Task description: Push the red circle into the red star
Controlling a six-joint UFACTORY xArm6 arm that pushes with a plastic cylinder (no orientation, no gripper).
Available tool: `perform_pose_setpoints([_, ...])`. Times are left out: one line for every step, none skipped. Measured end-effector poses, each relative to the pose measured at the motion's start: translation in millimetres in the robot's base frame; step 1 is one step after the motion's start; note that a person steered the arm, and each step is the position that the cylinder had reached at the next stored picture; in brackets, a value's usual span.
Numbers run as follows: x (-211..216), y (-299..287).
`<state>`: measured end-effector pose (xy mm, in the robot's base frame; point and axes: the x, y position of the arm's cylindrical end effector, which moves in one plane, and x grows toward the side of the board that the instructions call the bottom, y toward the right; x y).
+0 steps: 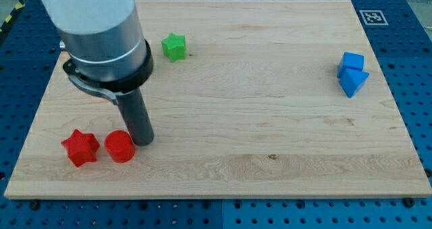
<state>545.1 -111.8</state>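
1. My tip (142, 140) rests on the wooden board (270, 148); it is a plain rod, with no jaws to part or close.
2. The red circle (119, 146) sits just to the view's left of the tip, seemingly touching it.
3. The red star (80, 148) lies farther left, just beside the circle.
4. A green star (174, 46) is well above the tip.
5. Two blue blocks (352, 73) sit touching each other, far to the view's right.

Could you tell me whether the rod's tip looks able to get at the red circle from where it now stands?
Probably yes: my tip stands just right of the red circle, nothing between them, and the red star lies just beyond on the left.
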Motion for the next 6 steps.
perform_pose_setpoints([19,33])
perform_pose_setpoints([21,40])
perform_pose_setpoints([8,25])
perform_pose_setpoints([8,-5])
perform_pose_setpoints([8,-24])
perform_pose_setpoints([8,-25])
